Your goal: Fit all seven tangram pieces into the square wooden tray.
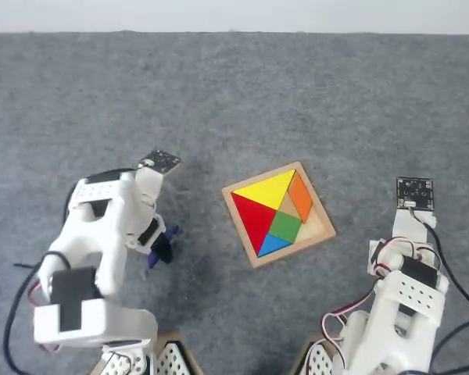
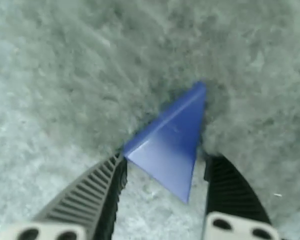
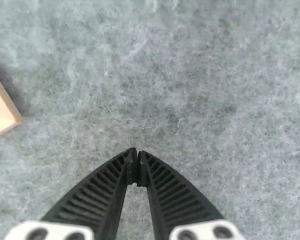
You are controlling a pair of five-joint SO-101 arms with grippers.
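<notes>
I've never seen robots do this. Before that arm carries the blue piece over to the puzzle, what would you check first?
1. Grip: the blue triangle sits between the fingers of the left gripper, one on each side. Ok.
2. Piece lifted off the mat: it looks tilted, but clearance is hidden. Cannot tell.
3. Room in the tray: bare wood shows along the edge nearest the right arm. Ok.
4. Gap matches the triangle's shape: cannot tell.
5. Right gripper out of the way: shut, holding nothing, over the mat beside the tray. Ok.
</notes>
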